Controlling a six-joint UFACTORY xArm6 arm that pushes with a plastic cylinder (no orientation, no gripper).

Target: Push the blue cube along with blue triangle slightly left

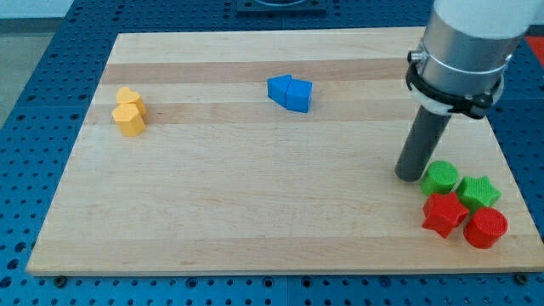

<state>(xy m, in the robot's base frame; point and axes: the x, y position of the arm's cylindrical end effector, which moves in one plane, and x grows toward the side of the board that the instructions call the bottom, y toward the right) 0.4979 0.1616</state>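
Observation:
The blue cube [298, 95] and the blue triangle [278, 88] sit touching each other at the board's upper middle, the triangle on the view's left of the cube. My tip [410, 176] rests on the board at the right, far to the lower right of the blue pair. It stands just left of a green cylinder-like block [440, 178].
Two yellow blocks [129, 111] sit touching at the board's left. A cluster at the lower right holds the green block, a green star [478, 191], a red star [444, 213] and a red cylinder [485, 228]. The wooden board's [212, 212] right edge is near this cluster.

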